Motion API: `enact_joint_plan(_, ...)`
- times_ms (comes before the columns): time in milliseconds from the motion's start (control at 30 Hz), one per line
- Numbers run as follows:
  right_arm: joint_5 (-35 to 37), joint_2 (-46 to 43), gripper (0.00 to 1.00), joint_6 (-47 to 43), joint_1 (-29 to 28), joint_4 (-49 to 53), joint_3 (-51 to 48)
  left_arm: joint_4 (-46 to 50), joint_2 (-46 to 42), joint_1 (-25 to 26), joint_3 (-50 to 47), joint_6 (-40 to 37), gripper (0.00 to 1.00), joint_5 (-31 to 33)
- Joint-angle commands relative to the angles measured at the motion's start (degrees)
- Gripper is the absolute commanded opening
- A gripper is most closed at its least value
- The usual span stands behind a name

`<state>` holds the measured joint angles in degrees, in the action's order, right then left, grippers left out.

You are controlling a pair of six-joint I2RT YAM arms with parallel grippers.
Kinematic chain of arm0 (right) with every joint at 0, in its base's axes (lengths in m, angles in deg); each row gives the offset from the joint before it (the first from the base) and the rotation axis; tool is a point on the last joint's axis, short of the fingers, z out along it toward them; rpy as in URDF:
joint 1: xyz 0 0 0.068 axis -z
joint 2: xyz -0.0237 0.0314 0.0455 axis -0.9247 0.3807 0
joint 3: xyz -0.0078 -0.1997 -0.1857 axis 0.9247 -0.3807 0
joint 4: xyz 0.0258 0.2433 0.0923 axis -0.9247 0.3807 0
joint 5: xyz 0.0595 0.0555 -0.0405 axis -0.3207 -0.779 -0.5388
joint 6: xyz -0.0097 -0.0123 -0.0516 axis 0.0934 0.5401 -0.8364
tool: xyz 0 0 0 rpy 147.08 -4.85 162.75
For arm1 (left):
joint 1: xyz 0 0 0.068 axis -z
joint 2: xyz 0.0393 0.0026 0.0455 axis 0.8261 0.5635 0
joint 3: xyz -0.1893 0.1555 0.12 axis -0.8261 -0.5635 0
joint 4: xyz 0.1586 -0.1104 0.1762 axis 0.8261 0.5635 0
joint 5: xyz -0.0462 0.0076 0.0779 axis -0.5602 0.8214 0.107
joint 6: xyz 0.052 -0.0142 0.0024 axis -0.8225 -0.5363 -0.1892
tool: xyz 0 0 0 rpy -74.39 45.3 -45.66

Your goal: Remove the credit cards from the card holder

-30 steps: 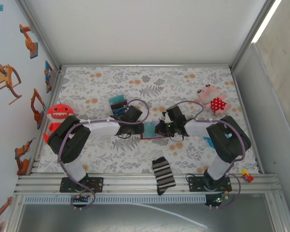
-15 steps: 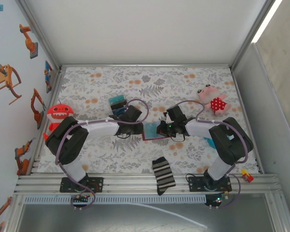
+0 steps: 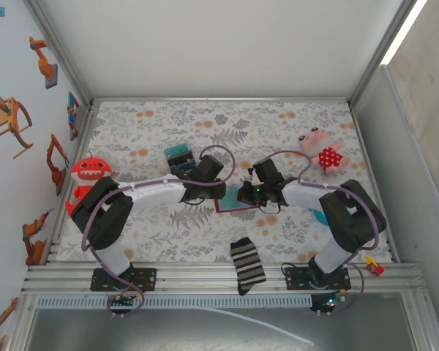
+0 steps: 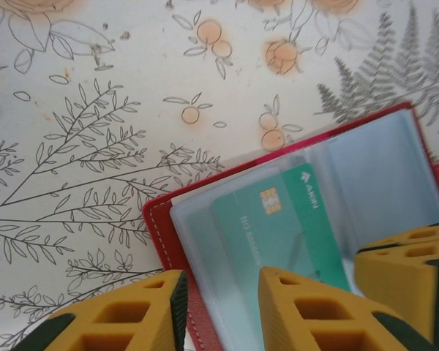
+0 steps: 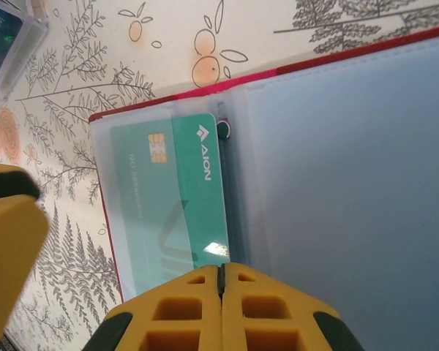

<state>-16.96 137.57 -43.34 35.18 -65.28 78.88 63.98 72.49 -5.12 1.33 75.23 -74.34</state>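
Note:
The card holder (image 4: 163, 232) lies open on the flowered table, a red cover with clear pockets; in the top view it (image 3: 231, 207) sits between both arms. A teal credit card (image 4: 278, 219) with a gold chip is inside the left pocket, also seen from the right wrist (image 5: 168, 197). My left gripper (image 4: 223, 281) is open, its fingers straddling the holder's left edge and the pocket's mouth; from above it (image 3: 220, 191) is at the holder's left edge. My right gripper (image 5: 222, 272) is shut, tips resting on the clear pocket by the spine, nothing between them; from above the teal card shows between it (image 3: 241, 196) and the left one.
A teal-black-blue striped box (image 3: 179, 157) stands behind the left arm. A striped sock (image 3: 247, 265) lies near the front edge. A red monster toy (image 3: 88, 172) sits at the left wall, a pink plush (image 3: 322, 153) at the back right.
The left gripper has risen a little at the holder's left edge, with the teal card still showing in the top view. The right gripper stays shut in place.

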Motion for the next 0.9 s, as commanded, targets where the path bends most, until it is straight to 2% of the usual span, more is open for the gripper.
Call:
enact_joint_plan(0, 0.6, -1.9, 0.0, 0.3, 0.0, 0.9, 0.0, 2.3, 2.0, 0.5, 1.6, -1.8, 0.28, 0.8)
enact_joint_plan(167, -0.1, -1.5, 0.02, 0.3, 0.0, 0.3, 0.1, 3.2, 4.1, 0.7, 2.5, -2.5, 0.22, 0.6)
enact_joint_plan(433, -0.3, 0.7, 0.14, 0.1, 0.1, 0.2, 0.8, 5.4, 5.9, 1.1, 3.0, -2.7, 0.2, 1.1)
enact_joint_plan(733, -0.9, 2.0, 0.19, 0.3, 0.7, -0.4, 1.1, 6.1, 6.1, 1.1, 1.5, -2.5, 0.18, 1.6)
enact_joint_plan(867, -3.8, 2.7, 0.2, 1.7, 1.1, -4.3, -0.1, 6.1, 6.3, 1.1, 1.8, -2.6, 0.17, 1.4)
